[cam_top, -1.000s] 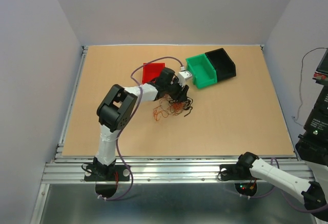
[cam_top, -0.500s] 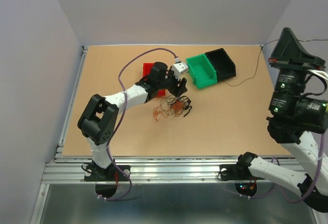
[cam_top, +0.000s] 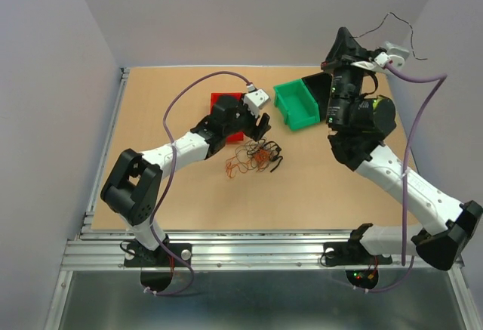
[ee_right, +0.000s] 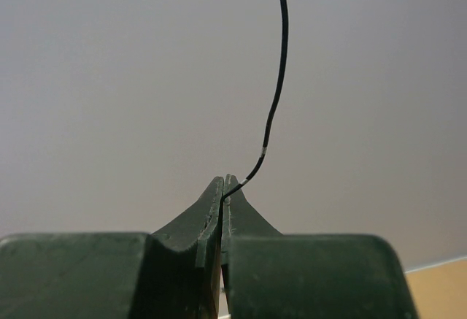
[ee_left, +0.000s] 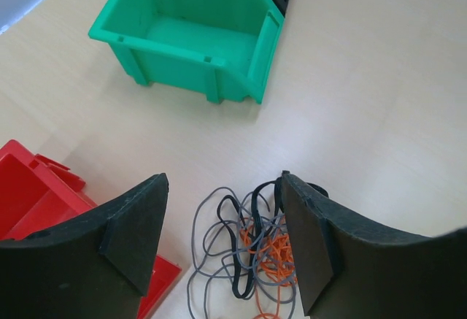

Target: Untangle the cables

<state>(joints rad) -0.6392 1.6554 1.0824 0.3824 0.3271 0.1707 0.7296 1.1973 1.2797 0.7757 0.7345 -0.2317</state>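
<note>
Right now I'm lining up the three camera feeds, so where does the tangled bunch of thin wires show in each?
Top external: wire bunch mid-table, near-left of the green bin.
Left wrist: wire bunch at bottom centre, framed by the open left pincer.
Right wrist: not in it; only one black wire pinched in the shut right pincer.
Shared landmark: green bin, beyond the bunch in both table views.

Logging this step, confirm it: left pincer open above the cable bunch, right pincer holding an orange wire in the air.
Wrong colour: the right wrist view shows the right pincer holding a black wire in the air. The left pincer is open above the cable bunch.
</note>
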